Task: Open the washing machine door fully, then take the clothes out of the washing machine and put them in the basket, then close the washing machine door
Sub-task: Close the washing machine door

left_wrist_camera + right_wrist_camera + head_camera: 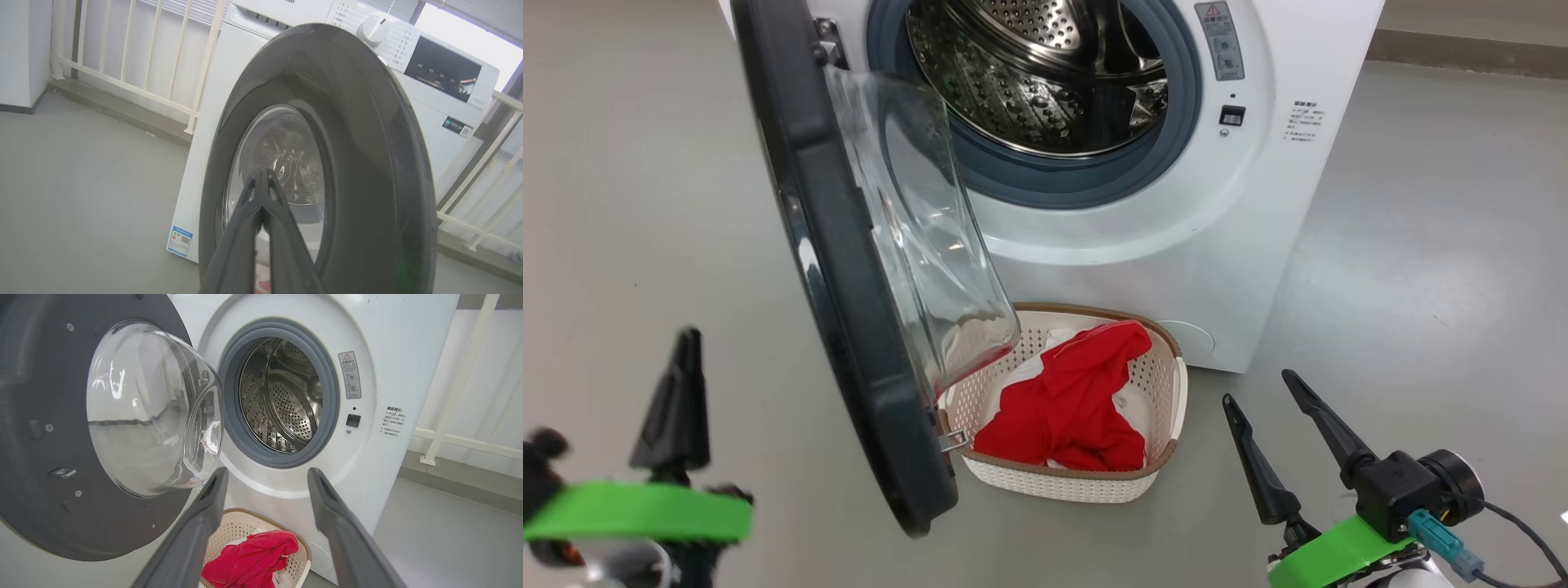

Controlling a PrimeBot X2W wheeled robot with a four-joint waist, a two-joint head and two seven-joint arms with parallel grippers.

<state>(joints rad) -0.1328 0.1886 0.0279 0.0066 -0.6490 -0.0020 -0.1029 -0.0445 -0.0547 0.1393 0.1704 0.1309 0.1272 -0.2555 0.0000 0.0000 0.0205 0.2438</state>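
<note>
The drum (pixel 1045 73) of the washing machine (pixel 1176 245) looks bare. A red garment (pixel 1070 400) lies over a white cloth (pixel 1058 336) in the basket (pixel 1062 483), which stands on the floor (pixel 1421 245) just in front of the machine, so shutting the door (pixel 833 269) appears to be all that remains. The door stands swung out toward the near side, hinged at the left, with its glass window (pixel 923 245) bulging to the right above the basket's left end. The left hand (pixel 686 351) is closed on nothing, fingers pressed together, on the door's outer left side. In its wrist view the tips aim at the centre of the glass, though I cannot tell whether they touch it. The right hand (pixel 1258 388) is open and empty, near and to the right of the basket. The main risk is slip: a narrow closed tip pushing on glossy, curved plastic or glass could skate off as the door turns, leaving it ajar. A push too close to the hinge would likely lack the force to latch it. From the head view I cannot tell whether the door's lower edge clears the basket rim; if it does not, the swing could shove or tip the basket. The open right hand may also sit near the door's sweep and be struck unless it is drawn clear.
</note>
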